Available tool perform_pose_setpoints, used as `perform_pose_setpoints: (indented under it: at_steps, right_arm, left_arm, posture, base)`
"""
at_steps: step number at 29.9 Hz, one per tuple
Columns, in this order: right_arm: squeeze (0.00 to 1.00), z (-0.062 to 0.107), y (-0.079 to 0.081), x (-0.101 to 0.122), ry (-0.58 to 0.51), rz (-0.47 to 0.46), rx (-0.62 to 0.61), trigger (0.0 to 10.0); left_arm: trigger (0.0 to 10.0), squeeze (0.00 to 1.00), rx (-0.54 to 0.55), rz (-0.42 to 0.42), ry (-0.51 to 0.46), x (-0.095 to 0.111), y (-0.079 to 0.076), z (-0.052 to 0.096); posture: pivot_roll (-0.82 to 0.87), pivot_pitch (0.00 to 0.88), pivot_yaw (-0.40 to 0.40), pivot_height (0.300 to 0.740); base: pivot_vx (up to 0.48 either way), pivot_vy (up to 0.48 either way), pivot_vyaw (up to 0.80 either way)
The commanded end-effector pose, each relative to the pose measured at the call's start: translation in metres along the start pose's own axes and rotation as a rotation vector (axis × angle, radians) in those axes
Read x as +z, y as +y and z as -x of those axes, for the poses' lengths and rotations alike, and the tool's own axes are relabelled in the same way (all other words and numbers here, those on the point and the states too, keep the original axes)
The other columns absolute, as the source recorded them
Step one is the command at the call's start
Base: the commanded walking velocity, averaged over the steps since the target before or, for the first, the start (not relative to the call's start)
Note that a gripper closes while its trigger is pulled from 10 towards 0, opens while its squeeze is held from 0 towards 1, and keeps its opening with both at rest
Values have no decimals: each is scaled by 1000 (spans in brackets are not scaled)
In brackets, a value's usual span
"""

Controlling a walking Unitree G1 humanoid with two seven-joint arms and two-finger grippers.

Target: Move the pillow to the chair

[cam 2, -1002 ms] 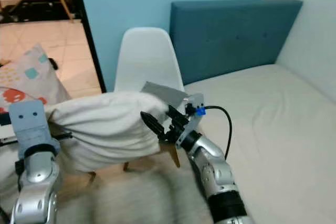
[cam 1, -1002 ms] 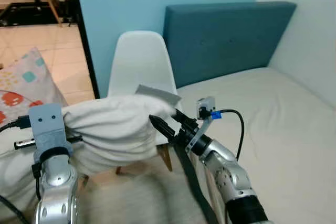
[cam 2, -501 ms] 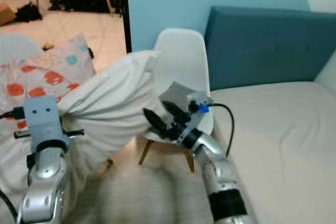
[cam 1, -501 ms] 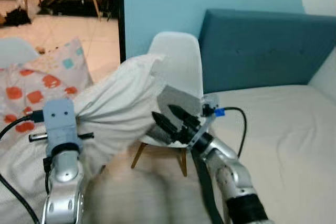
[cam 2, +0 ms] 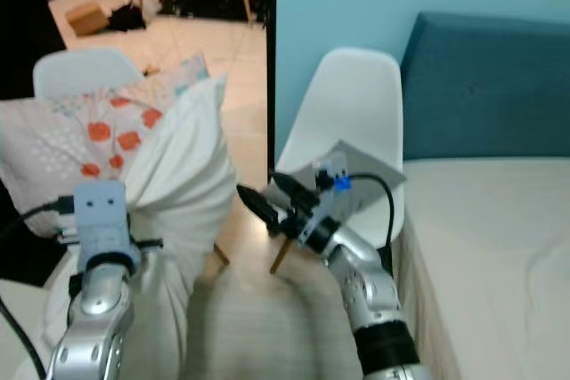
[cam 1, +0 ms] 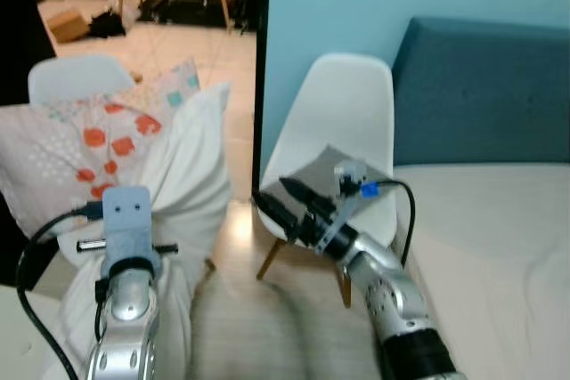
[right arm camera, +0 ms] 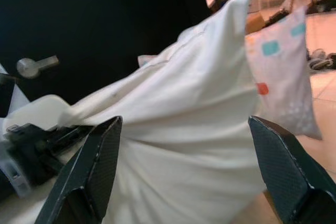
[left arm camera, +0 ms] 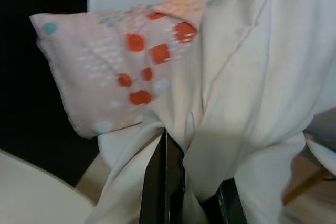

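the left gripper (left arm camera: 184,203) has its fingers pinching the white pillow (cam 1: 191,184), which hangs beyond them. the right gripper (cam 1: 276,199), fingers spread, hovers beside the pillow, before the white chair (cam 1: 347,122).

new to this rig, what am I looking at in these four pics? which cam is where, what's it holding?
It is a robot with two silver arms, each ending in two long black fingers. The two wide pictures come from a stereo camera on its head, looking forward and down. The other two come from a camera on each wrist, looking along that gripper's fingers.

The left gripper is shut on a fold of the white pillow, which hangs from it. The right gripper is open and apart from the pillow, pointing toward it.

Behind the white pillow, a patterned pillow with orange spots leans on one white chair. A second white chair stands by the blue wall, next to the bed with its blue headboard.
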State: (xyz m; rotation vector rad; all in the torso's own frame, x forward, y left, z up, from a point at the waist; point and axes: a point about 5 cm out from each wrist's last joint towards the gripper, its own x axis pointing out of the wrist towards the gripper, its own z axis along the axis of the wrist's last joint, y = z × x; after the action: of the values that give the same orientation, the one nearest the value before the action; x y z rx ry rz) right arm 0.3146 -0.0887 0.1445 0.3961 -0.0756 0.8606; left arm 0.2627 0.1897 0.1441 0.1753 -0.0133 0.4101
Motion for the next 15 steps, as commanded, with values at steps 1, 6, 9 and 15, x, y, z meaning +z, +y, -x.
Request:
perform_pose_setpoints:
  at_steps: [1, 6, 9, 15]
  right_arm:
    - [0, 0, 2, -1, 1, -10, 6, 10000]
    - [0, 0, 2, -1, 0, -10, 8, 10000]
    - [0, 0, 3, -1, 0, -10, 9, 10000]
    - [0, 0, 3, 0, -1, -11, 10, 10000]
  left_arm:
    - [10000, 0, 21, 12, -101, 17, 5, -3]
    - [10000, 0, 18, 8, -105, 18, 5, -3]
    - [10000, 0, 12, 5, -101, 17, 4, -3]
    - [10000, 0, -10, 9, -100, 19, 2, -5]
  posture:
    - [14, 0, -71, 740]
    - [15, 0, -71, 740]
    - [17, 0, -71, 740]
    - [15, 0, -70, 740]
  base:
    - [0, 0, 688]
    - [0, 0, 688]
    - [0, 0, 688]
    - [0, 0, 688]
